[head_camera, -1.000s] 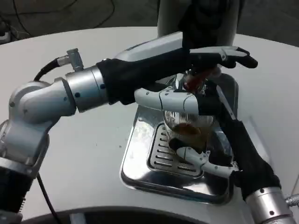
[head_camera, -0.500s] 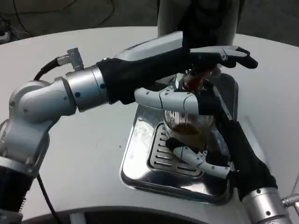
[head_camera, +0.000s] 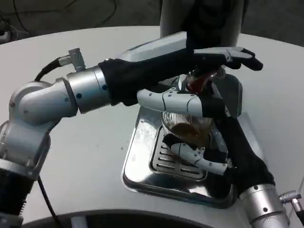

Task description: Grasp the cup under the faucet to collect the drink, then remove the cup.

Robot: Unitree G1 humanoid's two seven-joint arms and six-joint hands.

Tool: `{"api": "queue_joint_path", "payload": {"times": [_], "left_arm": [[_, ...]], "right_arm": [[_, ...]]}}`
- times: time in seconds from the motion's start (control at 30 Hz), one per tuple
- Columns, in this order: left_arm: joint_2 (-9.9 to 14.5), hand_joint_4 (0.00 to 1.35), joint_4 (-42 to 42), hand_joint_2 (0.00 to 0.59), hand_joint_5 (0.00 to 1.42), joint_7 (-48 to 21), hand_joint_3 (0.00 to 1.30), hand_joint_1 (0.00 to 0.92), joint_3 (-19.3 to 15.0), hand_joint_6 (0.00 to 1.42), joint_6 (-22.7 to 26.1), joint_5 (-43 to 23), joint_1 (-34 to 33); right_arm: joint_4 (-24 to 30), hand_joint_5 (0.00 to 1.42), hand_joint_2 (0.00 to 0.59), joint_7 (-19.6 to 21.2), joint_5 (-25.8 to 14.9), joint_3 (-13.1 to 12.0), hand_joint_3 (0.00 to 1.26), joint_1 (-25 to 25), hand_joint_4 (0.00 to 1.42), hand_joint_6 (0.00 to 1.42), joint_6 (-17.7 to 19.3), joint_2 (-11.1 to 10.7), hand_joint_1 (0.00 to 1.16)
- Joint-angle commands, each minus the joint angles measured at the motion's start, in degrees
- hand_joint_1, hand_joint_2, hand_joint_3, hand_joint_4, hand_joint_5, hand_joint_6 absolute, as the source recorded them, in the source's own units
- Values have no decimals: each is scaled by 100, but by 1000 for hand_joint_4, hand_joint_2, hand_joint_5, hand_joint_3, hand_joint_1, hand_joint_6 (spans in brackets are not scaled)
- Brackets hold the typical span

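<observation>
Right hand (head_camera: 209, 152): grips the cup (head_camera: 186, 127), now further left and tilted.
Left hand (head_camera: 209, 61): fingers spread over the faucet (head_camera: 199, 80), unmoved.
Writing: none legible.

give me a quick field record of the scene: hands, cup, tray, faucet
left hand: reaches over the faucet, fingers on its top
right hand: holds the cup from the right side
cup: clear ribbed glass, brown drink in the bottom, tilted, below the faucet
tray: steel drip tray with slotted grate, on the white table
</observation>
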State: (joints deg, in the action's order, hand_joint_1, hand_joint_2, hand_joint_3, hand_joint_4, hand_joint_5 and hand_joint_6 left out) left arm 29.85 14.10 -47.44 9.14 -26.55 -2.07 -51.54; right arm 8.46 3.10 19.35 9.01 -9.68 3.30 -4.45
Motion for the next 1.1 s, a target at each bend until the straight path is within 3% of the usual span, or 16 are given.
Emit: {"api": "queue_joint_path", "payload": {"times": [0.03, 1.1], "left_arm": [[10, 68, 13, 112, 129, -122, 187, 0, 76, 148, 78, 76, -16], [127, 69, -88, 112, 134, -110, 187, 0, 104, 148, -60, 241, -59]], "right_arm": [[-57, 159, 204, 45, 13, 72, 14, -4, 54, 0, 59, 60, 779], [-306, 147, 208, 454, 126, 182, 0, -76, 39, 0, 106, 281, 756]]}}
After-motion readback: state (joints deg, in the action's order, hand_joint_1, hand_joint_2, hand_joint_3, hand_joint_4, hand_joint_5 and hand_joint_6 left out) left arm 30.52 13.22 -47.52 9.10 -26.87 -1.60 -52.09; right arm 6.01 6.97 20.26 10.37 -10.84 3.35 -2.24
